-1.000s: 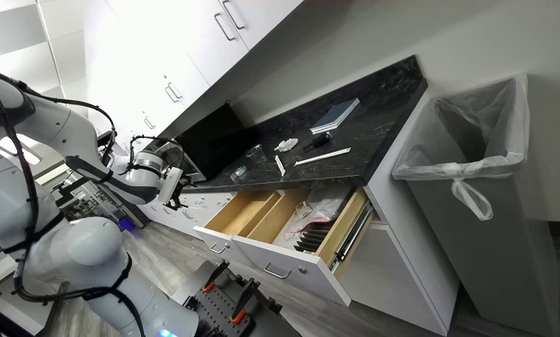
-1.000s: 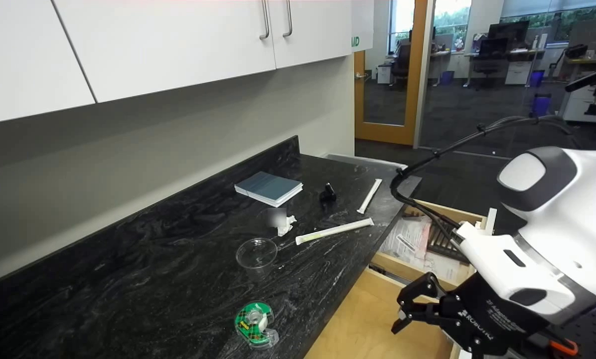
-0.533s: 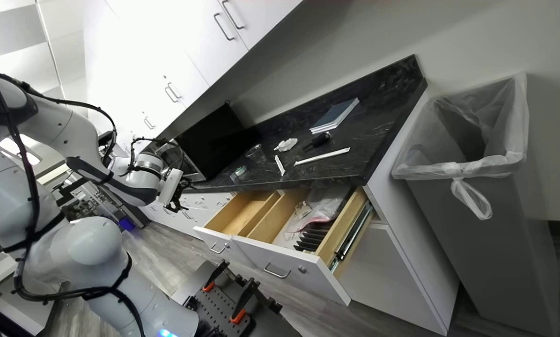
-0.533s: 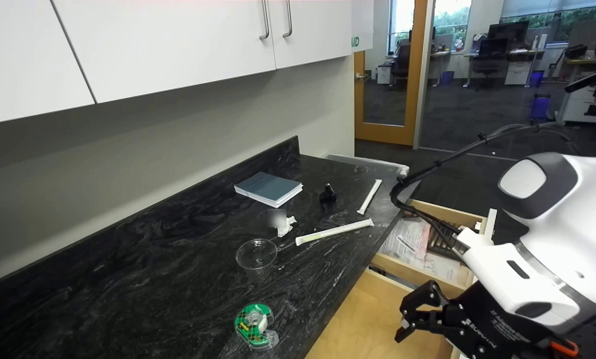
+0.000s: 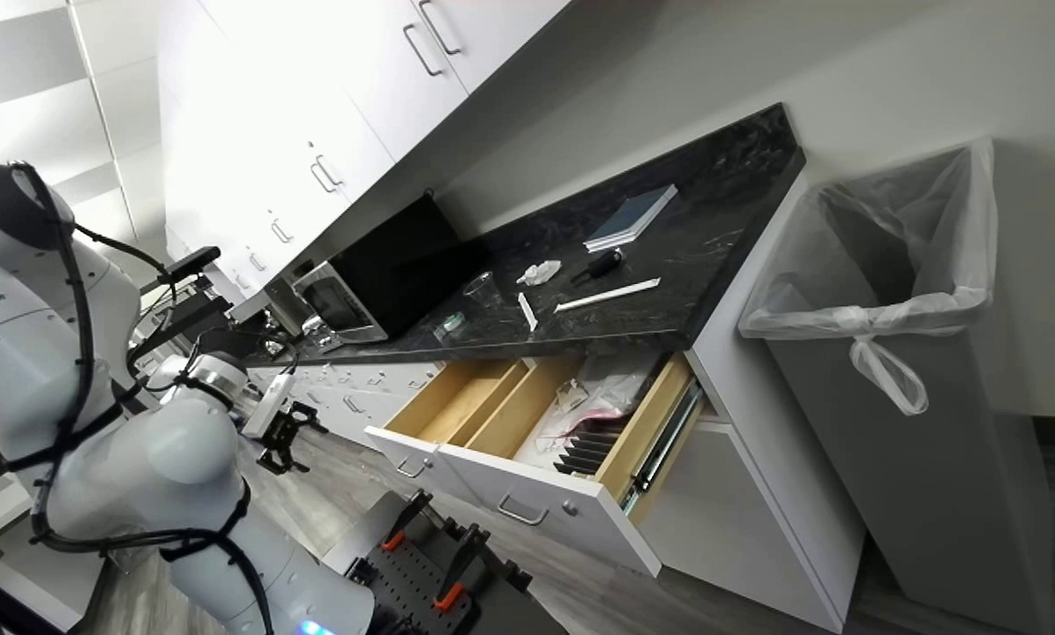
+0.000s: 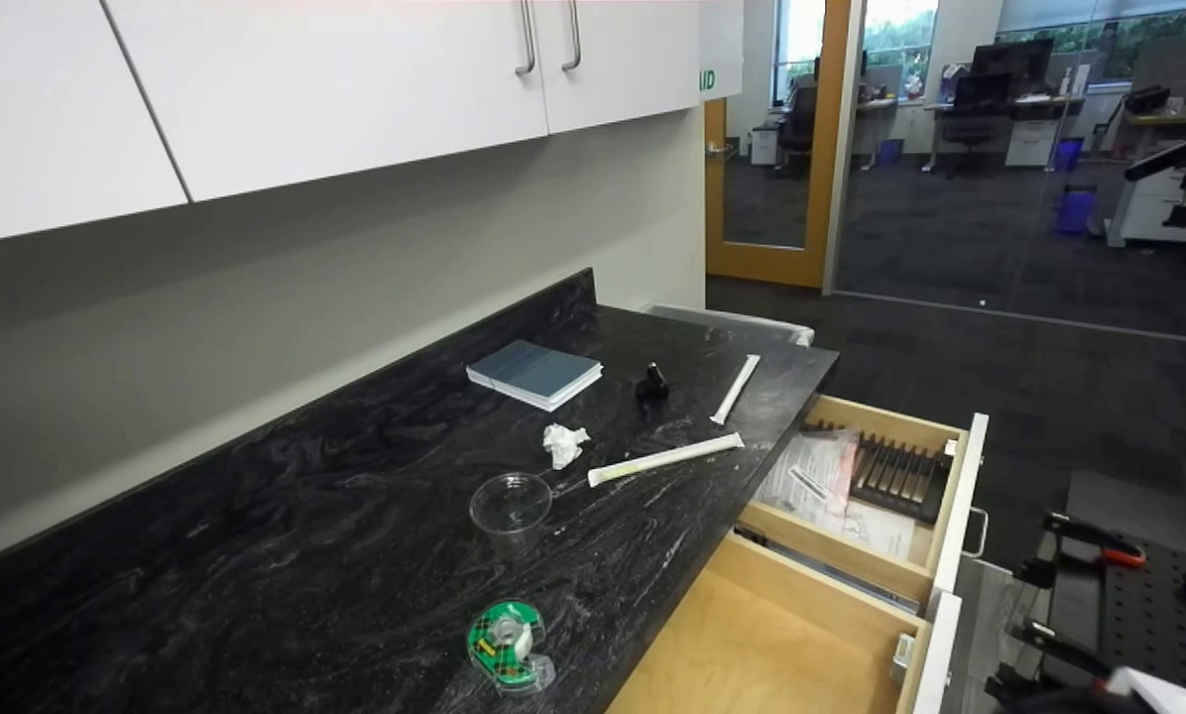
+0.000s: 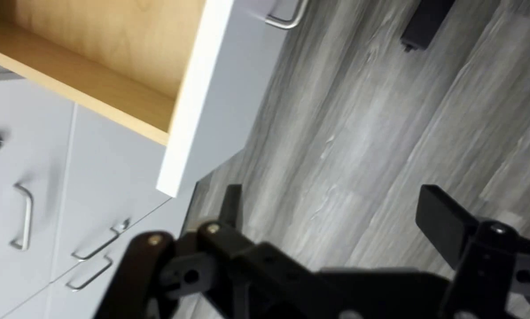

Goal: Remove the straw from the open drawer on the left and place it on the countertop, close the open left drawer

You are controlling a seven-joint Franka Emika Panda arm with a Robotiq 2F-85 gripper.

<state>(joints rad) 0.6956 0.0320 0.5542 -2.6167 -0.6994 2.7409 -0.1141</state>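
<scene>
Wrist view: the gripper [image 7: 333, 215] has its two fingers [image 7: 444, 225] spread wide apart, and it holds nothing.
Left drawer [image 7: 231, 79]: pulled out, with plain yellow wood inside. The gripper hangs off to its side, not touching it.
Wide drawer [image 6: 962, 508]: right beside the left drawer and pulled out too, with papers [image 6: 813, 478] and a black rack [image 6: 900, 471] inside.
Straw [image 6: 664, 459] and second straw [image 6: 735, 389]: both are white and lie flat on the black countertop [image 6: 256, 555], near its front edge, close but not touching. I cannot tell which one the task means.
Green tape [image 6: 506, 640]: lies on the countertop, near a clear cup [image 6: 511, 506].
Scrunched paper [image 6: 565, 445]: sits between the cup and a small black thing [image 6: 652, 385].
Blue book [image 6: 533, 372]: lies near the back wall [image 6: 355, 278].
Grey bin [image 5: 916, 476]: stands past the countertop's end, with a see-through bag [image 5: 845, 326] in it.
</scene>
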